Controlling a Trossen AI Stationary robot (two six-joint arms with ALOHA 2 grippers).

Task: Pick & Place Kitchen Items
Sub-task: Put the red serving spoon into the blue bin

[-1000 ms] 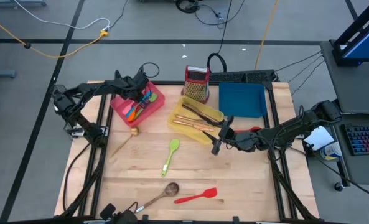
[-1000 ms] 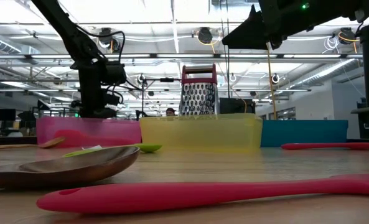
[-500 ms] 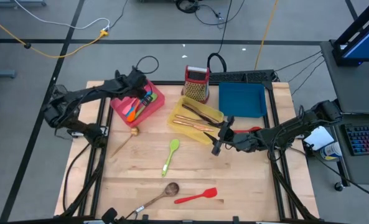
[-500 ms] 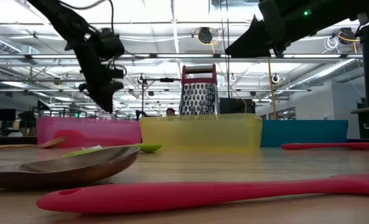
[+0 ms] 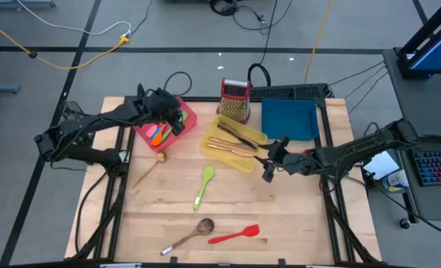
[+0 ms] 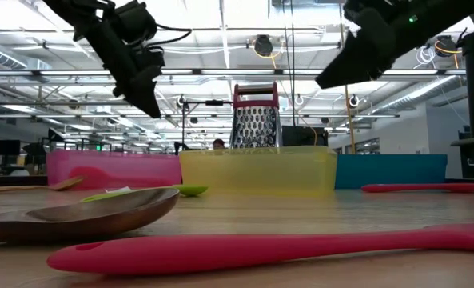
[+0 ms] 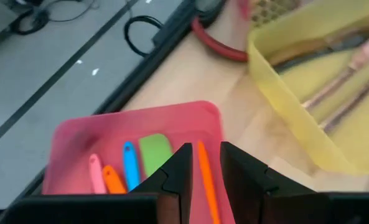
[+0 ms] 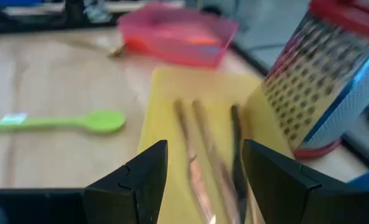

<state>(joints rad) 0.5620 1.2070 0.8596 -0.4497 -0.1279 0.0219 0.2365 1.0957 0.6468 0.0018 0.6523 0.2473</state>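
Note:
My left gripper (image 5: 178, 121) hangs over the pink tray (image 5: 189, 113), fingers slanting down, a narrow gap between them and nothing in it. Orange, blue and green utensils (image 7: 134, 165) lie in that tray (image 7: 109, 121). My right gripper (image 5: 271, 162) is open and holds nothing. It floats beside the right end of the yellow tray (image 5: 211, 141), which holds copper cutlery (image 8: 193, 149) and a black knife (image 8: 236, 149). A green spoon (image 5: 204, 185), a brownish spoon (image 5: 194, 231) and a red spatula (image 5: 235, 235) lie flat on the table.
A red-topped metal grater (image 5: 235, 99) stands at the far edge, a blue tray (image 5: 288, 119) to its right. A wooden-handled utensil (image 5: 147, 170) lies near the pink tray, and a red utensil (image 5: 303, 155) lies under my right arm. Bare tabletop spreads near the front edge.
My left gripper has risen out of the pink tray and tipped from pointing straight down to a slant; its arm has swung back toward the table's left edge. My right gripper has drawn back a little toward the right edge and turned about its wrist.

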